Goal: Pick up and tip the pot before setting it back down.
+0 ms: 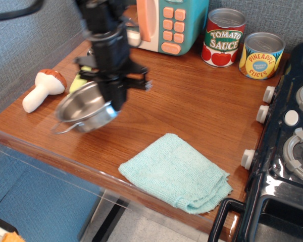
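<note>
The pot [83,111] is a shallow shiny steel pot with a wire loop handle at its near left. It hangs tilted at the left front of the wooden counter [192,106]. My gripper [115,101] comes down from above and is shut on the pot's right rim. The pot looks slightly raised off the wood, but I cannot tell whether it touches. The fingertips are partly hidden by the rim.
A toy mushroom [43,88] and a spoon with a yellow-green handle lie just left of the pot. A toy microwave [166,22] stands at the back, with a tomato sauce can [223,38] and a pineapple can [262,54]. A teal cloth [177,174] lies in front, a toy stove [293,141] at right.
</note>
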